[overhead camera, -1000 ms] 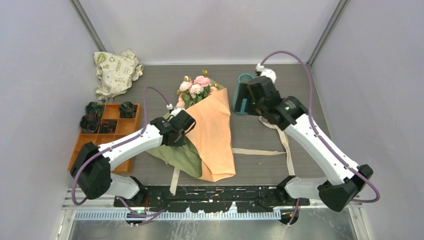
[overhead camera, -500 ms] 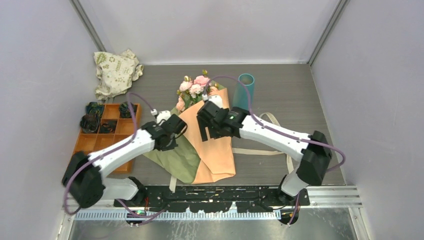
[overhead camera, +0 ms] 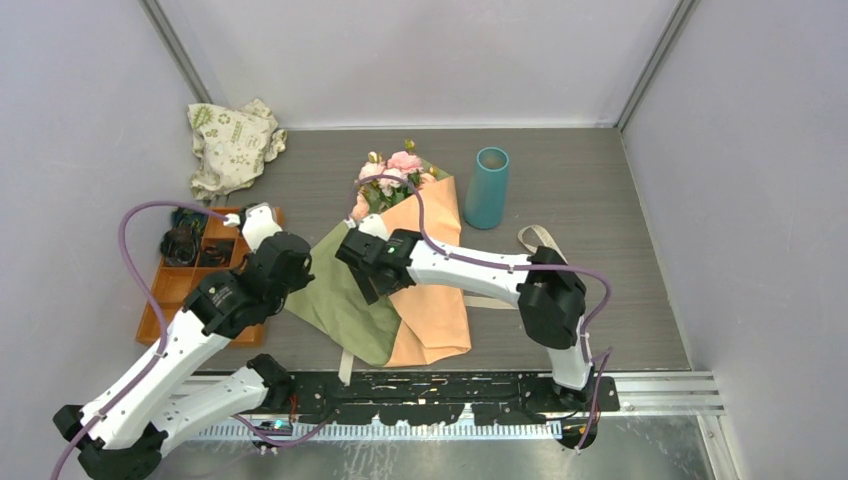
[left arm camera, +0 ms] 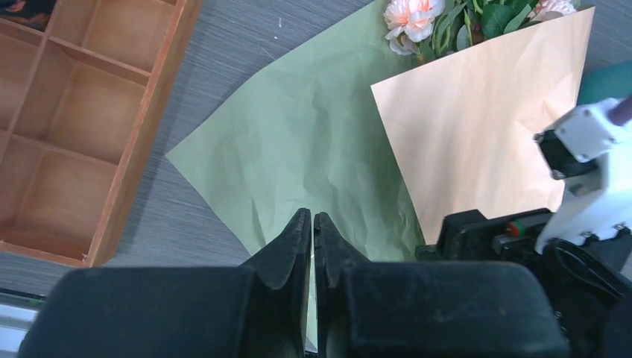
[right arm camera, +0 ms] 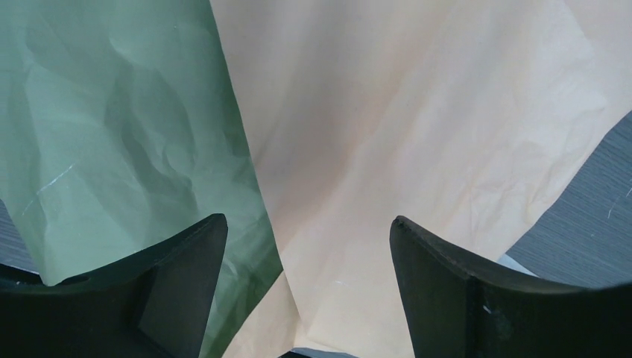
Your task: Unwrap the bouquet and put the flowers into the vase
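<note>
Left gripper: fingers together with only a hairline between them, nothing visibly pinched; it hangs over the near part of the green sheet.
Right gripper: jaws wide apart and holding nothing, poised directly above the seam where the green and orange papers overlap.
Bouquet: lies flat on the table under both grippers, narrow end back toward the arm bases.
Green sheet: olive, matte and finely creased; spread out flat below the left gripper, one layer already opened.
Orange paper: smooth, stiffer-looking and lightly wrinkled; just right of the seam under the right gripper, folded over the stems.
Ribbon: flat beige band, loose on the table to the right gripper's right; no bow visible.
Flowers: ahead of both grippers at the wide end; ruffled pink and peach blooms with dark leaves, stems hidden under paper.
Vase: teal matte cylinder, apparently upright, farther ahead and right, apart from the paper.
Tray: orange, compartmented, left of the left gripper.
Done: ribbon appears untied, green layer laid open.
Left: open the orange paper, free the stems, put the flowers in the vase.
</note>
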`<state>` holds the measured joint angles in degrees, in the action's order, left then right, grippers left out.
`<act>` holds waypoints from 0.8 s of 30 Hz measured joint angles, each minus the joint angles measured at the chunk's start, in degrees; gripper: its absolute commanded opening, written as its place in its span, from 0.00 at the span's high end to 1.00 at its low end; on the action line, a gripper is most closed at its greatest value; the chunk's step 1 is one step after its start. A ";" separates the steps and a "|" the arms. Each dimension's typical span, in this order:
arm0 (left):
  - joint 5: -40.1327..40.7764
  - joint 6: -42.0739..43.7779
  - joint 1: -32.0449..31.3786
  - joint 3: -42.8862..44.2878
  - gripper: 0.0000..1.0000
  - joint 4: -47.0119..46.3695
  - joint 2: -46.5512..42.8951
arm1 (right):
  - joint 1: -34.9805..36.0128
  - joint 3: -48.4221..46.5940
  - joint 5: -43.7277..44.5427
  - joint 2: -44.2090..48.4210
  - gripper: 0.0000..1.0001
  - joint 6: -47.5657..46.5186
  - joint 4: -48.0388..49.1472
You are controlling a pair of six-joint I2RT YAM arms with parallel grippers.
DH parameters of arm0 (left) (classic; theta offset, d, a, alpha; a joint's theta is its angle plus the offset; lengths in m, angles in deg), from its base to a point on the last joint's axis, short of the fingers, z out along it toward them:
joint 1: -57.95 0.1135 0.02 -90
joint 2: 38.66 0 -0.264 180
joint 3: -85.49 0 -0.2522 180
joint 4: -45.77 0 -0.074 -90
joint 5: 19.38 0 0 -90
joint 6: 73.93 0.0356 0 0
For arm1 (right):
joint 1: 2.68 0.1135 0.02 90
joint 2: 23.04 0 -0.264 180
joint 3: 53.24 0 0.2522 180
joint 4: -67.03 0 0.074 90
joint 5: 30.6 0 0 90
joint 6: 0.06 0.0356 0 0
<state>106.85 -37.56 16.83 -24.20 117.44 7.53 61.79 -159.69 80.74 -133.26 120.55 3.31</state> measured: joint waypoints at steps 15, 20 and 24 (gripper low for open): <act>0.59 1.11 0.00 0.66 0.94 1.03 0.57 | 1.16 -5.55 9.92 -11.58 0.91 -1.31 -6.27; -0.50 2.01 0.00 0.63 0.94 0.11 0.83 | 1.16 -4.72 16.22 -9.90 0.96 -0.39 -8.00; -1.79 3.32 0.00 0.63 0.95 -1.88 2.29 | 0.96 -3.76 20.33 -4.24 0.94 0.15 -10.97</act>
<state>105.06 -34.24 16.83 -23.56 115.56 9.83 62.75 -163.45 101.07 -137.50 120.70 -7.66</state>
